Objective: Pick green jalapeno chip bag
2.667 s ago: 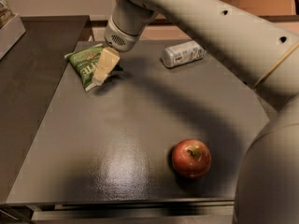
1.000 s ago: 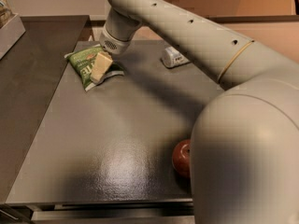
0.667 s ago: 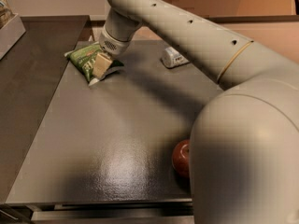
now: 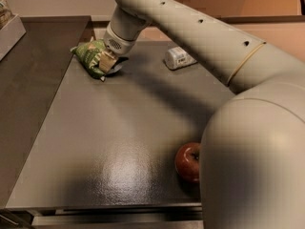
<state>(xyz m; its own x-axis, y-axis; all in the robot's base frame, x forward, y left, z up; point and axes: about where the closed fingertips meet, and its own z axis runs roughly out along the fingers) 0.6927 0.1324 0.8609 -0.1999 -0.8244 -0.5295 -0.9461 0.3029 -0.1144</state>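
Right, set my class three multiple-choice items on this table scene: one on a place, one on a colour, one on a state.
1. Where over the table is the gripper?
A) at the front edge
B) at the green jalapeno chip bag, far left
C) at the centre

2. What colour is the apple?
A) red
B) yellow
C) green

3. How is the clear bottle placed?
A) standing upright
B) lying on its side
C) held in the air

Answers:
1 B, the gripper meets the bag at the far left.
2 A, the apple's skin shows red.
3 B, the bottle rests lengthwise on the table.
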